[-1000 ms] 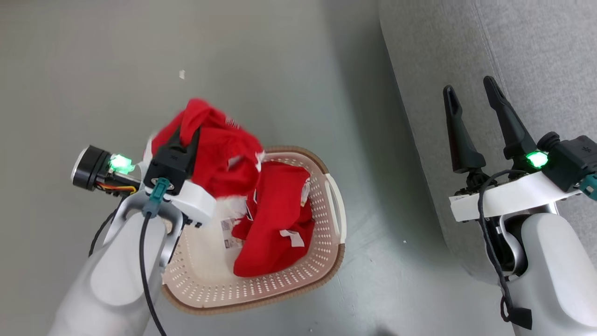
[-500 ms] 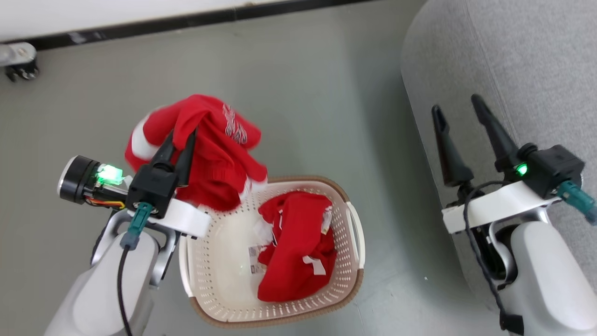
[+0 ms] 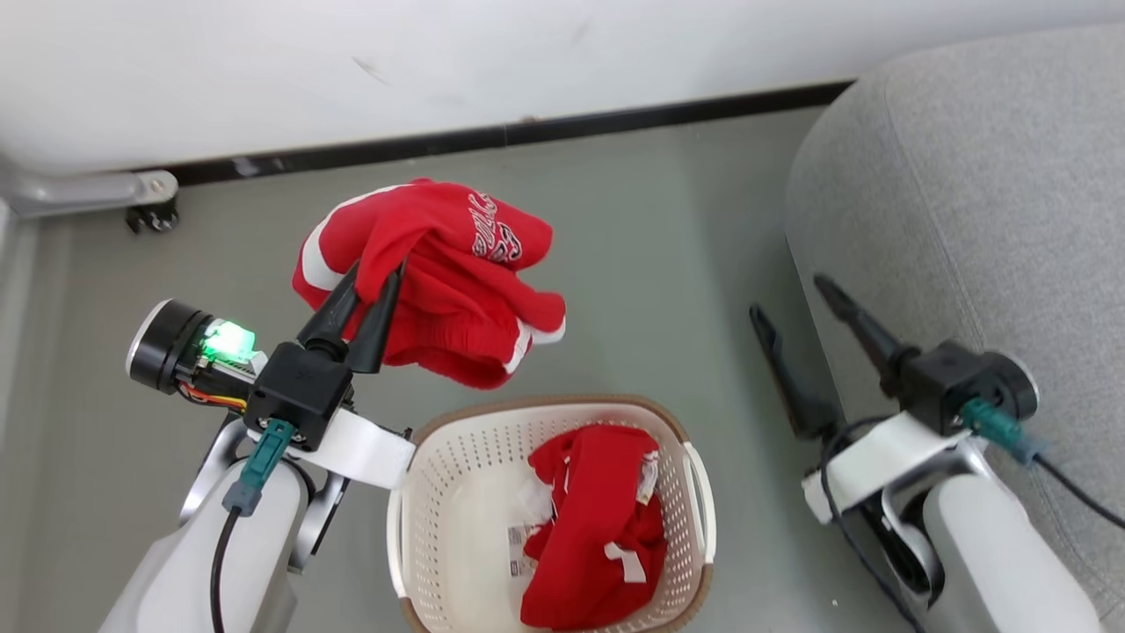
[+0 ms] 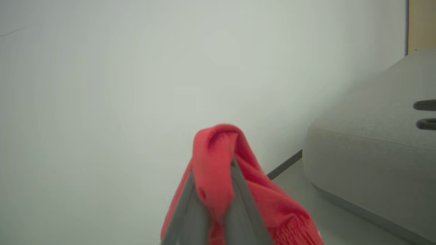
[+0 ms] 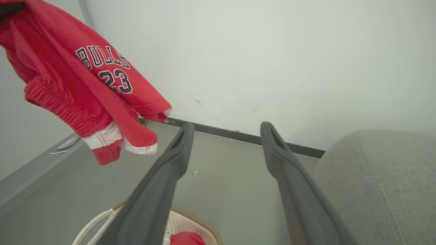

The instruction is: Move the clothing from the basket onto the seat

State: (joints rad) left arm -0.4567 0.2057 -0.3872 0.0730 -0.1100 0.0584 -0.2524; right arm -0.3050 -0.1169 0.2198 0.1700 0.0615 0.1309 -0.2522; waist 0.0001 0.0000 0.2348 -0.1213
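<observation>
— Where is our clothing right now?
— One red garment, printed "BULLS 23", hangs from our left gripper. Its fingers are pinched together on a fold, and the cloth drapes over and past the fingertips, clear of the floor.
— And the rest?
— A second red garment lies in the basket, to the right of that gripper and back toward our body. Our right gripper holds nothing, with its fingers spread wide. The seat stands just beside it on its right, and the basket is on its left.
</observation>
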